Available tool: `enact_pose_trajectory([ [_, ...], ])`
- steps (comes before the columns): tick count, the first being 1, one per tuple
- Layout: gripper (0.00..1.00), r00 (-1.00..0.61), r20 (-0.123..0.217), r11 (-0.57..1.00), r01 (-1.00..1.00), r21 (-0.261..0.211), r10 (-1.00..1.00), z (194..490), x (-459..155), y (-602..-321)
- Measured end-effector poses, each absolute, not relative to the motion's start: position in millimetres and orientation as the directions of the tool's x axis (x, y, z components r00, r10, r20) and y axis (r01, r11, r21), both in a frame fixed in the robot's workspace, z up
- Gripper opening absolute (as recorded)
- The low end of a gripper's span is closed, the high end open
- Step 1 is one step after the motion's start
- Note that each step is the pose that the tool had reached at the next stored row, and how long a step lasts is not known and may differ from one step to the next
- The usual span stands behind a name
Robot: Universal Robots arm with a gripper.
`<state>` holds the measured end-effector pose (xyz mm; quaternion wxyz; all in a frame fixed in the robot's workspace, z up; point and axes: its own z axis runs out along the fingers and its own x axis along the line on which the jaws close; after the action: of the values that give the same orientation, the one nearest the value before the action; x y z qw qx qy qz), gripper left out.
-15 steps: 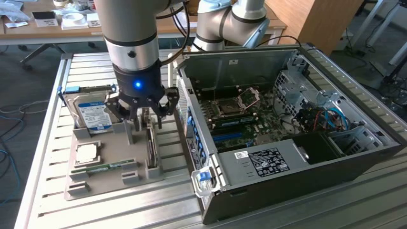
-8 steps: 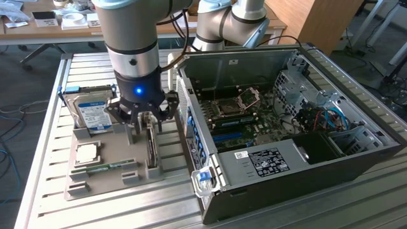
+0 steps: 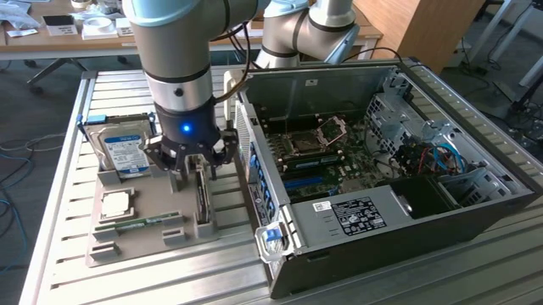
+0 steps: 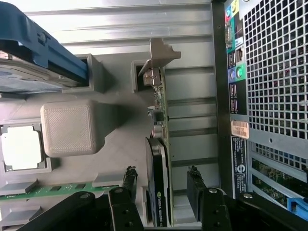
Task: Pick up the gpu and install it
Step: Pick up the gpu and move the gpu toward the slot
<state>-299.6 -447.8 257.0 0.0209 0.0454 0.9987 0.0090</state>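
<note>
**Item: gpu** (image 4: 158, 159) (image 3: 202, 200). Thin card standing on its long edge in a slot of the grey holder (image 3: 127, 241) (image 4: 120, 149). It shows a dark green board edge, a glossy black cooler face and a bent silver end bracket (image 4: 161, 53) seated at a raised socket of the holder.

**Gripper** (image 4: 161, 174) (image 3: 193, 166). Lowered over the card with its jaws spread apart. One dark ribbed finger (image 4: 129, 177) stands on each side of the cooler; nothing is clamped.

**Close neighbours.** A rounded grey block (image 4: 72, 127) with a layered printed texture rises from the holder beside the card. On the card's other side stands the perforated metal rear of the computer case (image 4: 274, 72) (image 3: 382, 254), near, with coloured ports along its edge.

**Holder contents.**
- Hard drive (image 3: 126, 149) (image 4: 29, 82): boxy and silver with a blue-white label, in a blue carrier, propped upright.
- Processor (image 3: 116, 203) (image 4: 19, 147): square and pale, lying flat in a recess.
- Memory stick (image 3: 140, 222) (image 4: 53, 190): narrow and green, standing on its long edge.

**Case contents.** The case lies on its side, open, at the exterior view's right of the holder. Inside are the motherboard (image 3: 331, 159), blue slots and blue cables (image 3: 441, 155).

**Support.** Ribbed aluminium table (image 3: 68, 279) (image 4: 144, 24).
</note>
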Motion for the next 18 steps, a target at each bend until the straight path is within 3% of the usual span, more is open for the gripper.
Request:
enact_pose_trajectory([
  [18,0.55,-0.995,-0.042,0.996,0.090,0.006,0.091,238.3,-299.6,-447.8],
])
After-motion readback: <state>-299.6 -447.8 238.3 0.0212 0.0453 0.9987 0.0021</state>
